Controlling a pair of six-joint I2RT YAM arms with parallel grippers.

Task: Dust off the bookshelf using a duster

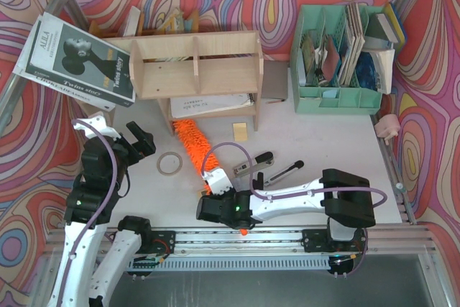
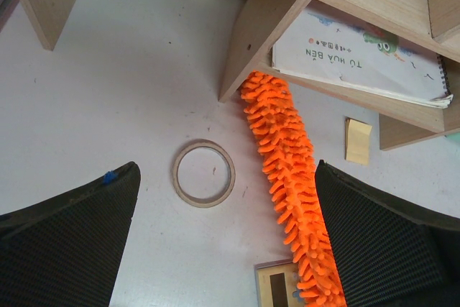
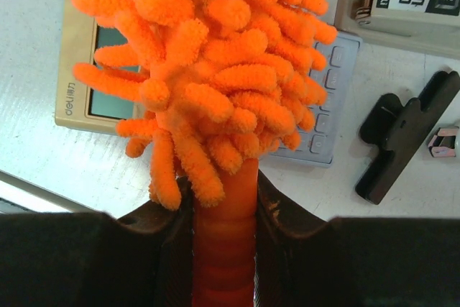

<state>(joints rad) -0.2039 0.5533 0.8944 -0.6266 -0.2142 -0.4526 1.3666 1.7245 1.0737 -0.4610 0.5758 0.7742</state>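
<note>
The light plywood bookshelf (image 1: 194, 70) stands at the back centre, with a notebook on its lower tier; it also shows in the left wrist view (image 2: 262, 23). The orange fluffy duster (image 1: 192, 145) lies slanted on the table, its tip at the shelf's foot (image 2: 287, 170). My right gripper (image 1: 219, 203) is shut on the duster's orange handle (image 3: 224, 249) just behind the brush (image 3: 215, 70). My left gripper (image 1: 141, 141) is open and empty, above the table left of the duster, its fingers (image 2: 72, 242) wide apart.
A tape ring (image 1: 169, 164) lies left of the duster. A calculator (image 3: 90, 98) sits under the brush. A stapler (image 1: 251, 165) and black clip (image 3: 402, 134) lie to the right. A mint-green organiser (image 1: 338, 55) stands back right. A magazine (image 1: 75, 59) leans back left.
</note>
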